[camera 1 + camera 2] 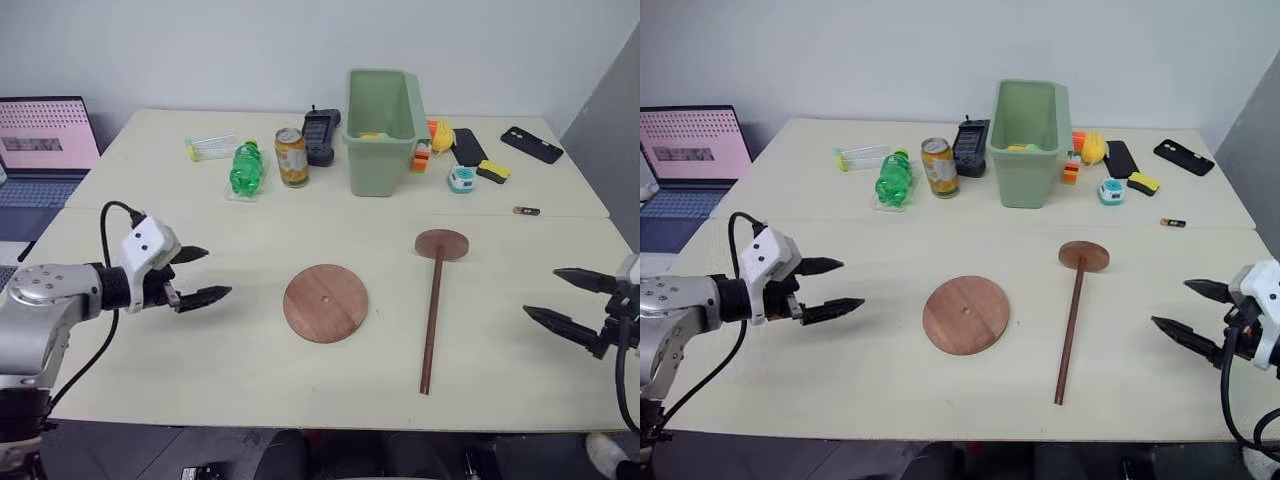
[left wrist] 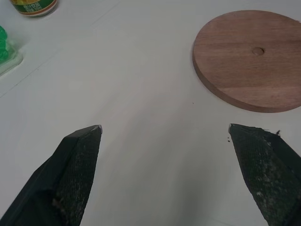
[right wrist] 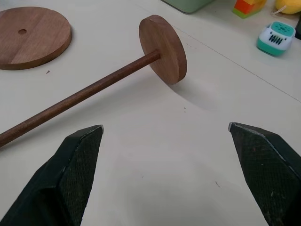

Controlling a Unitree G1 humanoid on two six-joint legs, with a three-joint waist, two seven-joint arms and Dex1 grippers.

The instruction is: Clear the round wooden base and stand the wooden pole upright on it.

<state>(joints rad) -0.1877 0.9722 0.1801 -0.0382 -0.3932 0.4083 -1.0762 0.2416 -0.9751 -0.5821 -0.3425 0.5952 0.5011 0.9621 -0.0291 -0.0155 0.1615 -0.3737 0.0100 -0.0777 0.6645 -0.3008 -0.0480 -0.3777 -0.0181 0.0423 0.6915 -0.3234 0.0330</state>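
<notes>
From the head camera, the flat, round reddish-brown wooden base (image 1: 325, 302) with a small centre hole is lying bare on the pale cream table (image 1: 200, 360), near its middle. Just to its right, apart from it, the long thin dark-brown wooden pole (image 1: 432, 320) is lying flat, its fixed round disc end pointing toward the far side. The left gripper (image 1: 200, 275) is hovering over the table well left of the base, its two black fingers standing apart and holding nothing. The right gripper (image 1: 555, 297) is hanging at the right edge, well clear of the pole, its fingers likewise spread and empty. Farther back are sitting a pale green plastic bin (image 1: 382, 130), a yellow drink can (image 1: 291, 157) and a green plastic bottle (image 1: 245, 168) lying on its side. In the left wrist view, the black fingertips (image 2: 80, 155) are pointing over bare table with a wide gap between them, the base beyond them. In the right wrist view, the spread fingertips (image 3: 77, 160) are facing the pole, whose disc end is resting on its rim.
</notes>
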